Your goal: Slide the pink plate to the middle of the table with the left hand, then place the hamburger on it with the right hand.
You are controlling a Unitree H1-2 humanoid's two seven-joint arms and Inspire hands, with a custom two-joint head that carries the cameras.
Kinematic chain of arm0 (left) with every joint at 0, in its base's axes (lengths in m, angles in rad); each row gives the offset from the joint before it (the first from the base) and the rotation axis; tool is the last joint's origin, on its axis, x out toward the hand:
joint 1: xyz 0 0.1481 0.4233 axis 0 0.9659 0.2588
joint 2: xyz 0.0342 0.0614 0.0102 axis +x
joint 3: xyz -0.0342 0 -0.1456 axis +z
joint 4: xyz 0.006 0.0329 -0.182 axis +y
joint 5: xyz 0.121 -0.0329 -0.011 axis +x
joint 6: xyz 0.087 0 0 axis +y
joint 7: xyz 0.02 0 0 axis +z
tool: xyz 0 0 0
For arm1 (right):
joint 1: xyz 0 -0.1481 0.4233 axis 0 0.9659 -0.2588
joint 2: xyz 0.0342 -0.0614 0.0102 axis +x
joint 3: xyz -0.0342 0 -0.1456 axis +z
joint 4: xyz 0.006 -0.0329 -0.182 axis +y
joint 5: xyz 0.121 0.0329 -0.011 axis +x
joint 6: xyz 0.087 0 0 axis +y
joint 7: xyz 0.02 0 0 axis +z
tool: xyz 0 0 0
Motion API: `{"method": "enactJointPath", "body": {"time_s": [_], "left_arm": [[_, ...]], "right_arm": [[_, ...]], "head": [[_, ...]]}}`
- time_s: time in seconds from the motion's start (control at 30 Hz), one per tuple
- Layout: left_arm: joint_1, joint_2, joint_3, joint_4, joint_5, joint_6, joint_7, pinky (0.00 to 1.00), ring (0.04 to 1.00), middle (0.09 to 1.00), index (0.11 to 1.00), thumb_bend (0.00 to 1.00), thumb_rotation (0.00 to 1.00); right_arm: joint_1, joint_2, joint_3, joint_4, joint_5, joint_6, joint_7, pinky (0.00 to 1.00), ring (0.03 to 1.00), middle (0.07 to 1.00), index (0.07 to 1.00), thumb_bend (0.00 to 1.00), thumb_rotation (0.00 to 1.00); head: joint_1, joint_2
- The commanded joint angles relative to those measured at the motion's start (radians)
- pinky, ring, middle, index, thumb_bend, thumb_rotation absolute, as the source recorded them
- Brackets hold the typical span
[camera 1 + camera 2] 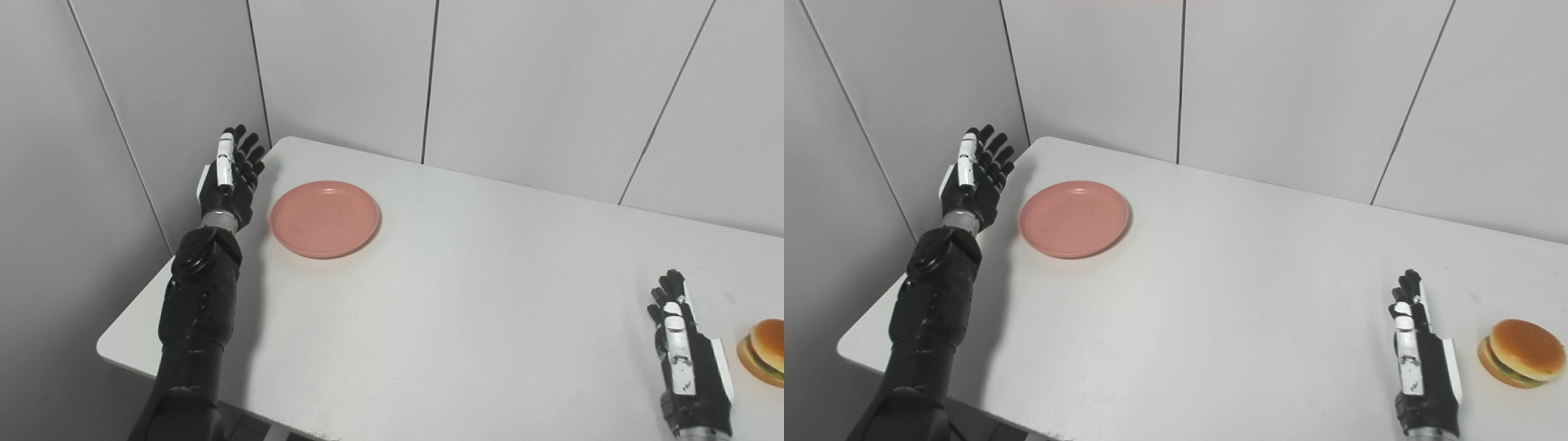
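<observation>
Sliding comes first: our left hand (228, 180), fingers spread and empty, stands just left of the pink plate (324, 217) at the table's (465, 306) far left; we should push its rim evenly rightward; our right hand (1424, 367) waits empty, fingers straight, beside the hamburger (1522, 353) at near right.

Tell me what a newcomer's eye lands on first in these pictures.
The pink plate stands out, empty on the white table near its far left corner, with the open left hand raised just left of it, not touching. At the near right edge sits the hamburger, with the open right hand beside it.
</observation>
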Motion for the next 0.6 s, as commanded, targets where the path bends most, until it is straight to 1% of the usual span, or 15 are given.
{"method": "enactJointPath", "body": {"time_s": [0.0,0.13,0.2,0.3,0.43,0.57], "left_arm": [[-0.059,0.035,0.008,0.000,-0.010,-0.046,-0.019,1.00,0.958,0.947,0.931,0.33,1.00],[-0.059,0.045,0.008,0.044,-0.011,-0.061,-0.031,1.00,0.961,0.950,0.933,0.35,1.00],[-0.060,0.049,0.008,0.062,-0.013,-0.069,-0.039,1.00,0.960,0.946,0.928,0.36,1.00],[-0.062,0.051,0.003,0.088,-0.009,-0.081,-0.052,1.00,0.963,0.952,0.938,0.36,1.00],[-0.060,0.052,-0.004,0.116,0.000,-0.095,-0.062,0.99,0.959,0.953,0.938,0.36,1.00],[-0.060,0.055,-0.012,0.143,0.007,-0.110,-0.065,0.97,0.951,0.947,0.924,0.36,1.00]], "right_arm": [[0.067,0.007,-0.003,0.051,0.003,-0.013,-0.003,1.00,0.999,1.000,1.000,0.08,1.00],[0.068,0.011,-0.008,0.053,0.029,-0.022,0.009,1.00,1.000,1.000,1.000,0.07,1.00],[0.067,0.012,-0.008,0.051,0.025,-0.012,0.004,1.00,1.000,1.000,1.000,0.08,1.00],[0.067,0.008,-0.002,0.057,0.006,-0.024,-0.002,1.00,1.000,1.000,1.000,0.09,1.00],[0.071,0.008,-0.003,0.051,0.002,-0.017,-0.002,1.00,1.000,1.000,1.000,0.09,1.00],[0.072,0.010,-0.004,0.046,0.001,-0.014,-0.005,1.00,0.998,1.000,1.000,0.08,1.00]], "head": [[0.000,0.000],[-0.003,-0.001],[-0.003,0.000],[-0.004,-0.002],[-0.004,-0.006],[-0.005,0.002]]}}
